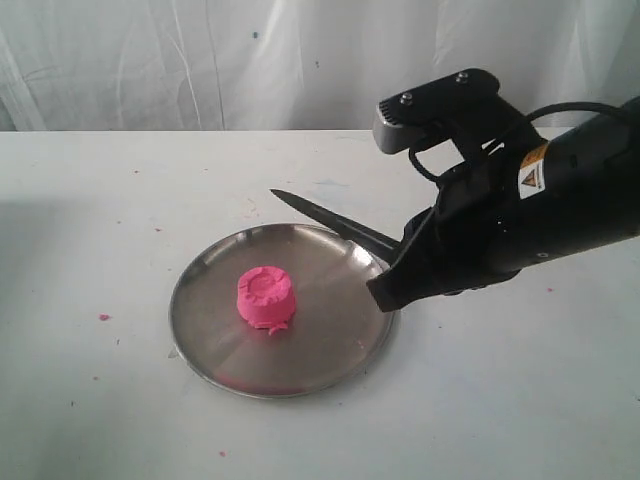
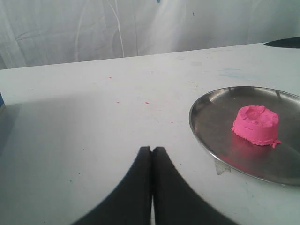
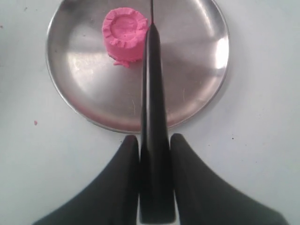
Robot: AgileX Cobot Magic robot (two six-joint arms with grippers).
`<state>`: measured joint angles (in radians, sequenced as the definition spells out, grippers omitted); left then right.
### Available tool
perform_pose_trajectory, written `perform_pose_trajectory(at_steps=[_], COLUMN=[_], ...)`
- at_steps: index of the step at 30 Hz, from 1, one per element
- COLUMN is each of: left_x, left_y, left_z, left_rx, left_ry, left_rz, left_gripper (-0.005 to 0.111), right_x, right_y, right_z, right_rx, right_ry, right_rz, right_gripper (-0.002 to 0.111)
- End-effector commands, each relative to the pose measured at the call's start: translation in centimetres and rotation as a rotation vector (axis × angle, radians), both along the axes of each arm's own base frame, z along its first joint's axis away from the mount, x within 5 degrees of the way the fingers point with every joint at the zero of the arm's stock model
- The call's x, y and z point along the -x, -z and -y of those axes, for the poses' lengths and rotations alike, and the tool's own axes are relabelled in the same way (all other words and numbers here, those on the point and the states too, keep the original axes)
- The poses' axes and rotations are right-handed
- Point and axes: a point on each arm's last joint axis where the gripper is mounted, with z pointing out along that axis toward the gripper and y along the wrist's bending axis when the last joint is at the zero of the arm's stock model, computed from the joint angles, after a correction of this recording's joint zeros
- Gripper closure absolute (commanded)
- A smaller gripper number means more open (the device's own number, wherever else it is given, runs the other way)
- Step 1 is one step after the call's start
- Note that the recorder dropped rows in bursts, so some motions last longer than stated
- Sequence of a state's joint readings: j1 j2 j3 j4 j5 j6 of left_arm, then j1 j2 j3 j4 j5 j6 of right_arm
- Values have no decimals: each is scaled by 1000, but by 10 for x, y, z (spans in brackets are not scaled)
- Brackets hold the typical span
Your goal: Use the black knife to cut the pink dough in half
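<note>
I count one pink dough (image 1: 265, 296), a single squat round lump with a dented top. It sits on the one steel plate (image 1: 335, 305), close to the plate's middle and clear of its rim. A small flap of pink sticks out at the lump's foot.

There is one black knife (image 1: 330, 222). My right gripper (image 3: 154, 145) has its two fingers (image 3: 127, 154) clamped on the handle, one on each side. The blade reaches out over the far part of the plate, and its point lies past the far rim. The blade is raised and does not touch the dough.

My left gripper (image 2: 152, 152) has its fingertips pressed together with nothing between them. It is over bare table beside the plate, well apart from the dough.

The plate rests on a white table (image 1: 100, 400), well in from the far edge. The tabletop carries a few tiny pink crumbs (image 1: 103, 317) and faint specks. Behind the far edge hangs a white, creased cloth (image 1: 200, 60) that fills the background.
</note>
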<state>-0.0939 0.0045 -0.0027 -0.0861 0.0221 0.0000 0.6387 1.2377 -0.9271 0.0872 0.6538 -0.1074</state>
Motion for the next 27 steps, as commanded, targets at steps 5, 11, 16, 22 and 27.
perform_pose_trajectory(at_steps=[5,11,16,22,27], left_x=[0,0,0,0,0], left_y=[1,1,1,1,1], left_z=[0,0,0,0,0], left_rx=[3,3,3,3,3], left_ry=[-1,-1,-1,-1,-1], left_rz=[2,2,2,2,2], left_gripper=[107,107,107,107,107], right_x=[22,35,50,61,61], right_y=[0,8,9,14,17], right_z=[-2,-5,3,14,14], right_rx=[-20,-85,-140,-163,-183], right_ry=[-36,-28,-47,-52,-49], right_rz=[3,14,68,107,128], right_gripper=[108,108,108,108,108])
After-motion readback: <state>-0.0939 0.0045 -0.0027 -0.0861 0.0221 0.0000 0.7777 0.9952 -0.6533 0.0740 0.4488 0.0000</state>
